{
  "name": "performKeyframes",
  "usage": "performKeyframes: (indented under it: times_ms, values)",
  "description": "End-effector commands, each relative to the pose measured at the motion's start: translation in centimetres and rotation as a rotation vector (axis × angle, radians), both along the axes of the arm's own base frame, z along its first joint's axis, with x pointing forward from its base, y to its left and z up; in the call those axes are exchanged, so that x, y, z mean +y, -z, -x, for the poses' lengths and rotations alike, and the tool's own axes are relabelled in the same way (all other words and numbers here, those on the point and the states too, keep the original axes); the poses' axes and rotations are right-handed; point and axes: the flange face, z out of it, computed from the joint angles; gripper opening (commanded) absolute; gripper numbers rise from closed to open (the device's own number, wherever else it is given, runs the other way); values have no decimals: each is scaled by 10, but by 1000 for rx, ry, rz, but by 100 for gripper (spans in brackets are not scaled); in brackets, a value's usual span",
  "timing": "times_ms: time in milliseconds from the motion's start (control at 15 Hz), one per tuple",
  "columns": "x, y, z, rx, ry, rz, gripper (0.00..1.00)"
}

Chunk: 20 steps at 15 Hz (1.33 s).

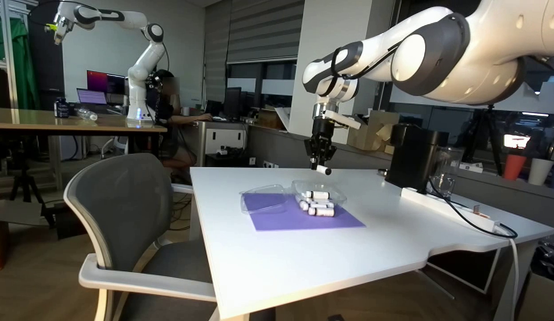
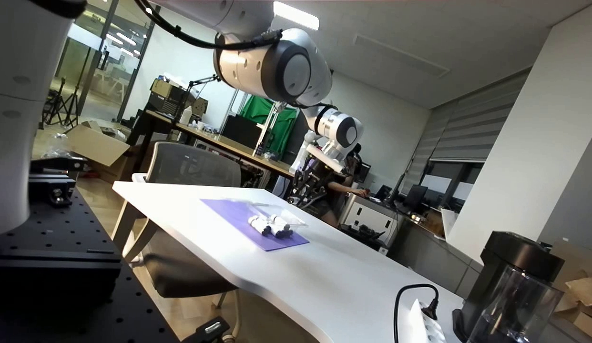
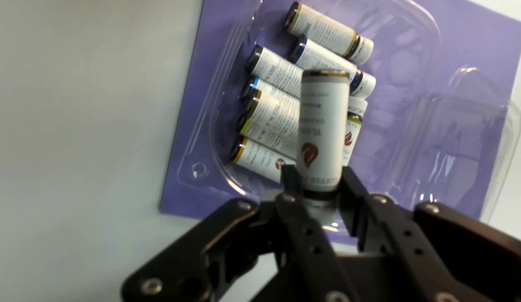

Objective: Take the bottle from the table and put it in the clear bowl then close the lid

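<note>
My gripper is shut on a small white-labelled bottle, near its cap end. It holds the bottle in the air above the clear bowl. The held bottle also shows in an exterior view, lying sideways in the fingertips. The bowl rests on a purple sheet on the white table. Several similar bottles lie inside the bowl. The clear lid is hinged to the bowl and lies open beside it. My gripper hides the held bottle in an exterior view.
The purple sheet lies under bowl and lid. A black appliance with a clear tank stands on the table. A white power strip with a black cable lies in front of it. A grey chair stands at a table edge.
</note>
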Motion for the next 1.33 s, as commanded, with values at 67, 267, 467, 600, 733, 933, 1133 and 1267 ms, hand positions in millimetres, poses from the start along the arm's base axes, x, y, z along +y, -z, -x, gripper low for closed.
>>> performKeyframes:
  times_ms: [67, 267, 467, 600, 733, 933, 1133, 1267]
  values:
    - [4, 2, 14, 98, -66, -6, 52]
    - [8, -10, 23, 163, -121, -26, 65]
    - [16, -22, 21, 133, -211, -58, 85]
    - [29, -32, 11, 37, -295, -71, 98]
    - [46, -40, 1, -58, -372, -83, 100]
    - [80, -49, -3, -135, -529, -97, 100]
    - [112, -64, 1, -140, -671, -87, 100]
    - [111, -50, 1, -132, -637, -97, 100]
